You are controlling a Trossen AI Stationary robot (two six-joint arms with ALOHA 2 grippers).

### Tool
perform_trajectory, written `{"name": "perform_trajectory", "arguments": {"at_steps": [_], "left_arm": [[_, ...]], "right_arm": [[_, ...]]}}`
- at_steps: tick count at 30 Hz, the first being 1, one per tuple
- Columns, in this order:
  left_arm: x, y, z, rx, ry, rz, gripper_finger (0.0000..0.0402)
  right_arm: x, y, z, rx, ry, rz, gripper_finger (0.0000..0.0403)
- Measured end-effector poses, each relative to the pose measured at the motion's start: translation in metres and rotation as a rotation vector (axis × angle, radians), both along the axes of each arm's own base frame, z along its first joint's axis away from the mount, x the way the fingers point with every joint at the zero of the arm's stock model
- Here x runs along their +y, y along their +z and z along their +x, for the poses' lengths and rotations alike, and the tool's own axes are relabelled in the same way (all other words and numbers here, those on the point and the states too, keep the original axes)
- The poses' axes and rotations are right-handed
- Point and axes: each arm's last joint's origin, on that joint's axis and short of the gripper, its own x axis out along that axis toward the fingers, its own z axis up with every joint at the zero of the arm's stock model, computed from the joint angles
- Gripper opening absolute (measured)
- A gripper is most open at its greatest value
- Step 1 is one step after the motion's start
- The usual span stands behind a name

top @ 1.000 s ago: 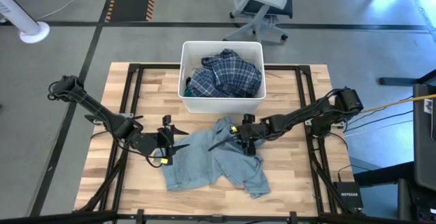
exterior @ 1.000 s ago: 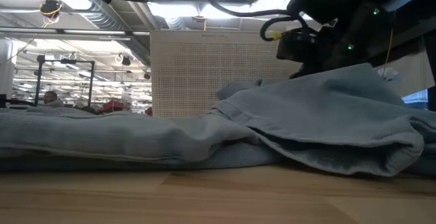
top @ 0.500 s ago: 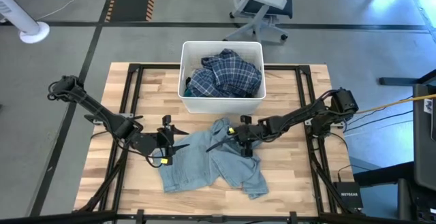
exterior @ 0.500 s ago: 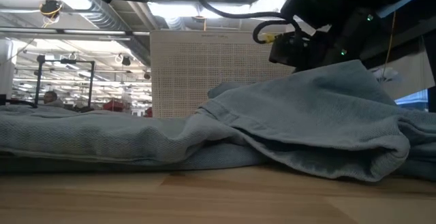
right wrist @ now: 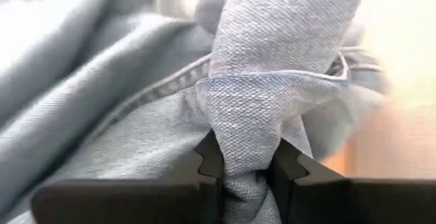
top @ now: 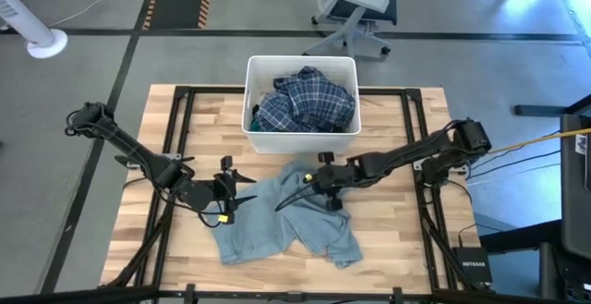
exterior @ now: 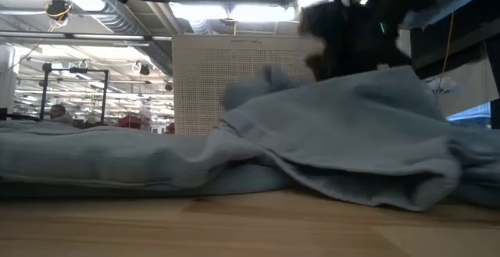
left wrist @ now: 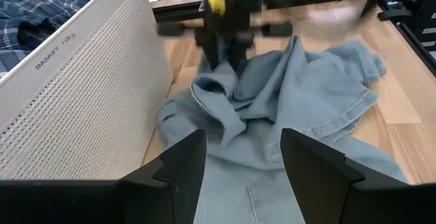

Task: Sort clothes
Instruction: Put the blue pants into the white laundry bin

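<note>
A light blue denim garment (top: 282,223) lies crumpled on the wooden table, in front of the white bin (top: 251,101). A blue plaid shirt (top: 305,101) lies in the bin. My right gripper (top: 309,186) is shut on a bunched fold at the denim's middle. My left gripper (top: 244,191) is open at the denim's left part; in the left wrist view (left wrist: 242,159) its fingers stand over the cloth. I cannot tell whether they touch it. The denim also fills the low view (exterior: 328,148). My right gripper pinches a bunched fold of the denim (right wrist: 245,139) between its two fingers (right wrist: 291,168), several layers thick, with a seam running across it. The fingers come from the table's right, slanting down. The fold is raised a little; the rest of the garment lies on the table.
The bin's perforated wall (left wrist: 88,94) stands close beside my left gripper. A black frame (top: 185,96) runs around the tabletop. Bare wood lies to the right of the denim (top: 397,221) and at the table's left (top: 148,230).
My right gripper has shut on the denim fold and gone slightly left. The garment's middle has been dragged left and bunched higher. Its right part has slid along the table after it, while the left part has stayed put.
</note>
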Motion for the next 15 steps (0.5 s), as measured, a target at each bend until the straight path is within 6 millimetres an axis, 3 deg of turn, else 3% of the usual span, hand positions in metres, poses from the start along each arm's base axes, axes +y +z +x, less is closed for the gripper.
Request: {"name": "perform_trajectory", "arguments": {"at_steps": [6, 15], "left_arm": [[0.000, 0.000, 0.000, 0.001, -0.006, 0.012, 0.0187], [0.000, 0.001, 0.000, -0.002, -0.011, 0.022, 0.0187]], "right_arm": [[0.005, 0.056, 0.008, -0.086, 0.025, -0.103, 0.0060], [0.013, 0.156, 0.015, -0.185, 0.033, -0.263, 0.0060]]}}
